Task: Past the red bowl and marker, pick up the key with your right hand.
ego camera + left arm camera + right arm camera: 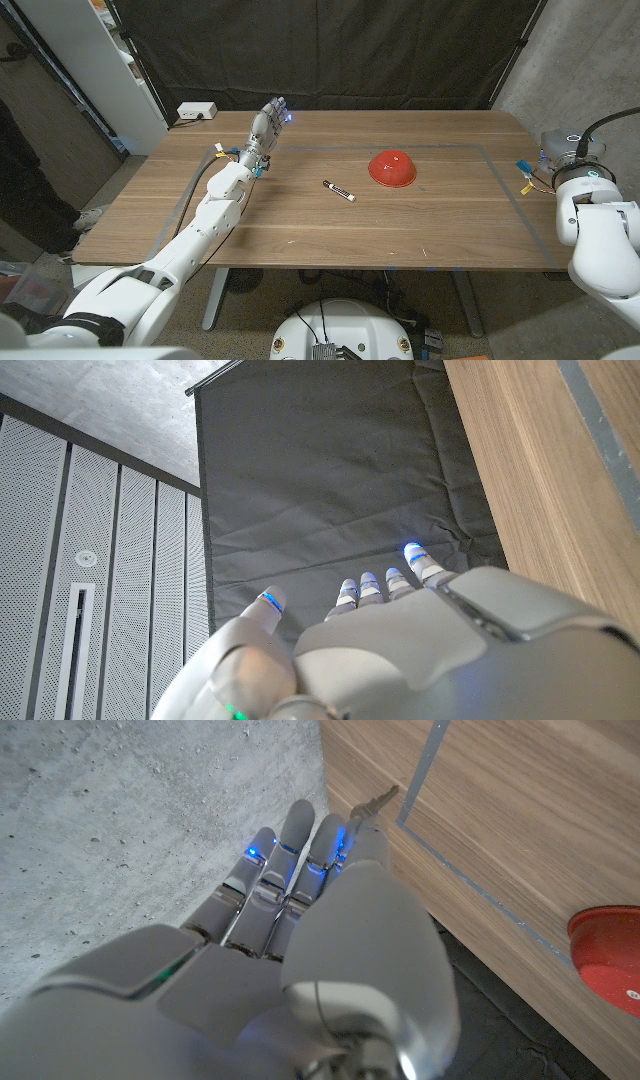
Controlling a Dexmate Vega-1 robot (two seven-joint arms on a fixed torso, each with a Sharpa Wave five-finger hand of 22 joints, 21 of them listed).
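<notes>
The red bowl [392, 167] lies upside down right of the table's middle, with the black-and-white marker [338, 190] lying to its left. Further right the key [523, 172], which has a blue tag, is held in my right hand near the table's right edge. My right hand [558, 150] hangs beside that edge. In the right wrist view its straight fingers [290, 860] hold the key [376, 799], and the bowl [606, 958] shows at the side. Left of the middle, at the table's back, my left hand [268, 125] is raised with fingers [372, 586] extended and holds nothing.
Grey tape [500, 170] outlines a rectangle on the wooden table [300, 225]. A white box [195, 111] with a cable sits at the back left corner. A white shelf unit [90, 70] stands to the left, a black curtain [330, 50] behind.
</notes>
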